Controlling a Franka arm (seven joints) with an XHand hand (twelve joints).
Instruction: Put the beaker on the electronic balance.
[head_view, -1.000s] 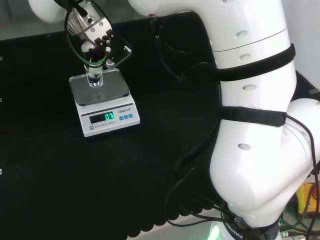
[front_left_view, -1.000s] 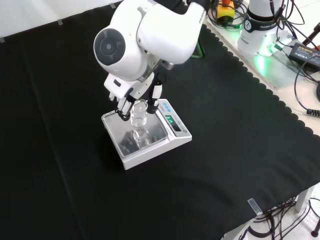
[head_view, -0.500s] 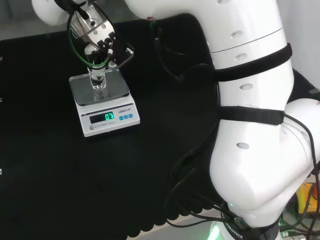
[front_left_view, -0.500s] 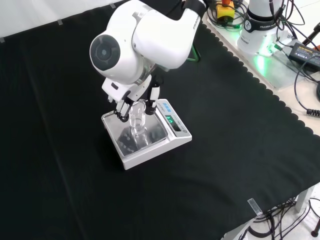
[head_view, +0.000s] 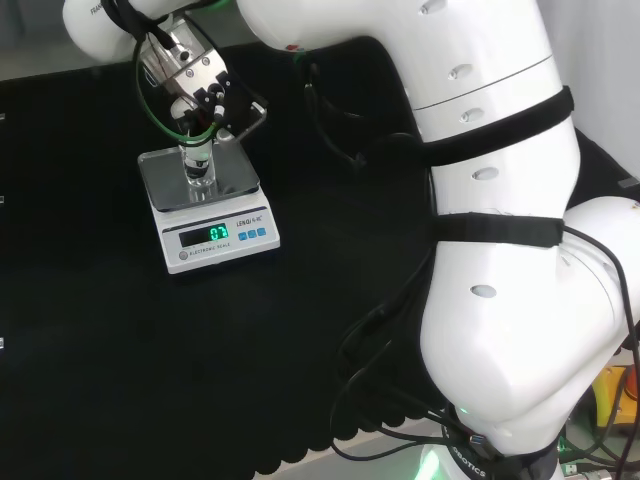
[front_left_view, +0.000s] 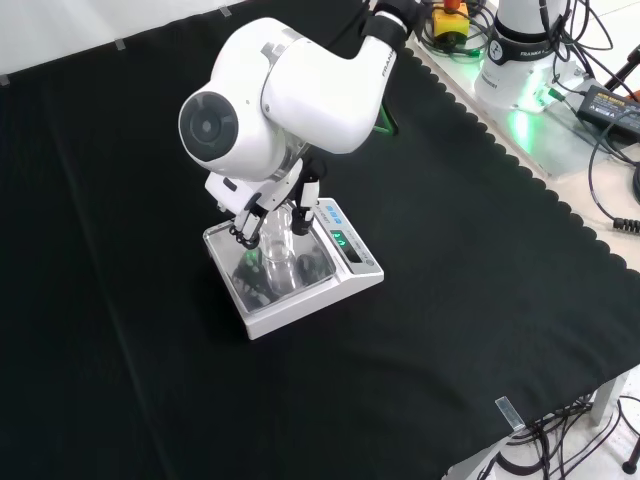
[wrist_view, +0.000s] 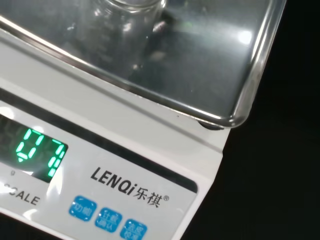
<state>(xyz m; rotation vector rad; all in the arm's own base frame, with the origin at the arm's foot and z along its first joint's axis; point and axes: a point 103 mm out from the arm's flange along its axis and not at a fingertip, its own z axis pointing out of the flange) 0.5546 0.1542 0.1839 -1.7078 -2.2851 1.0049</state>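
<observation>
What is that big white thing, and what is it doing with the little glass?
That big white thing is a robot arm. At its end sits a black and white hand, with fingers like yours. One picture looks over the arm from behind, one looks down from in front, and one comes from a camera at the wrist. On the black cloth stands an electronic balance, a machine that weighs things. The hand's fingers are curled round a small clear beaker, holding it upright on the balance's shiny pan.
</observation>
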